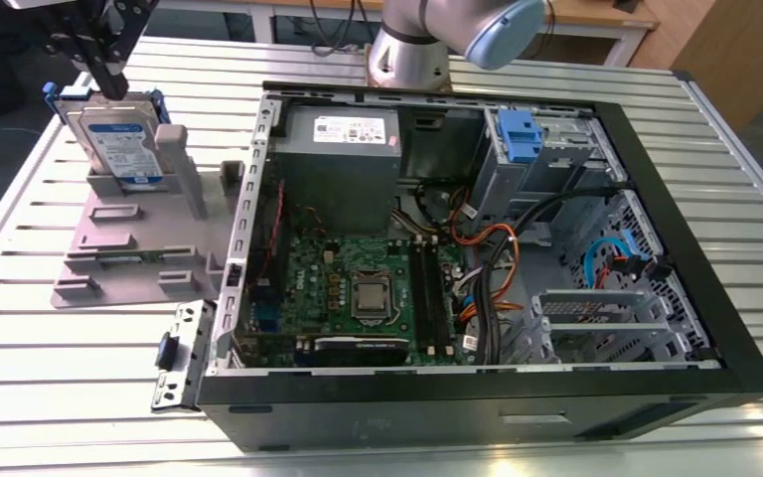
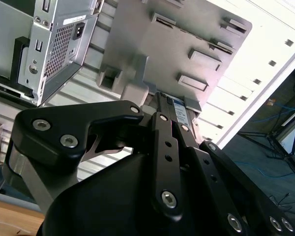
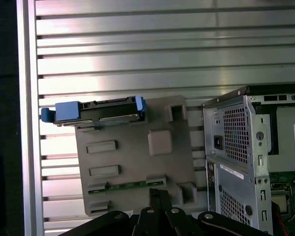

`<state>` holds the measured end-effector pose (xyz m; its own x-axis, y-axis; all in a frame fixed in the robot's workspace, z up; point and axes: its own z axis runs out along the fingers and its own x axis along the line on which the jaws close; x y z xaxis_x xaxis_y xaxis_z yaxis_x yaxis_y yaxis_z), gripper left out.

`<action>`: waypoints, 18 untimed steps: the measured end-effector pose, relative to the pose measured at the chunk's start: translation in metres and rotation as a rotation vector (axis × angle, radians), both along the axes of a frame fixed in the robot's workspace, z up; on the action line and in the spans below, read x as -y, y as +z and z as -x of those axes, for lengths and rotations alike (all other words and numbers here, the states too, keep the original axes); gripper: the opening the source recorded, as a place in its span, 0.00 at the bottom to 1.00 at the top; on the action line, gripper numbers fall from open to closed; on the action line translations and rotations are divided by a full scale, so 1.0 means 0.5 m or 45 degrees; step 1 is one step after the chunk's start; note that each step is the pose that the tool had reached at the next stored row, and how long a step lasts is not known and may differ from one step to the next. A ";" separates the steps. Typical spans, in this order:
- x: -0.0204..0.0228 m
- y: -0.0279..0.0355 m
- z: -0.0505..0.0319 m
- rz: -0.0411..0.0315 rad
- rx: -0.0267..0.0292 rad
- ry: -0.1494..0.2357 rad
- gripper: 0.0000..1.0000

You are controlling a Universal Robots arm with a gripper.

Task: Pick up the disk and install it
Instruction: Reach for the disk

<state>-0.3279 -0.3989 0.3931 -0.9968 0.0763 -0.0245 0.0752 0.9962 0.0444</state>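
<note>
Nearest me is the open computer case (image 1: 488, 397), lying on its side on the slatted metal surface (image 1: 51, 417) with its green board (image 1: 355, 288) and bundled cables (image 1: 488, 288) facing up. Just beside the case's near corner, on the exterior view's left, a small metal bracket (image 1: 176, 358) lies flat. Further along that same side, close to the case wall, sits the grey plastic stand (image 1: 130, 248). The disk (image 1: 119, 147) stands upright on edge at the stand's far end, its label turned toward me and its blue frame showing at the top corners. The gripper (image 1: 112, 91) hangs just over the disk's top edge. In the first wrist view its fingers (image 3: 151, 204) are drawn together with nothing between them, not closed on the disk. Inside the case, toward its far wall, a blue plastic bracket (image 1: 521, 134) sits in the drive bay. Beyond that wall rises the arm's base (image 1: 415, 50).
</note>
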 end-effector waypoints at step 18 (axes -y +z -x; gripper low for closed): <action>0.0000 0.000 0.025 0.0000 0.0000 0.000 0.10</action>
<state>-0.3402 -0.3990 0.3931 -0.9968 0.0761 -0.0245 0.0750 0.9962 0.0443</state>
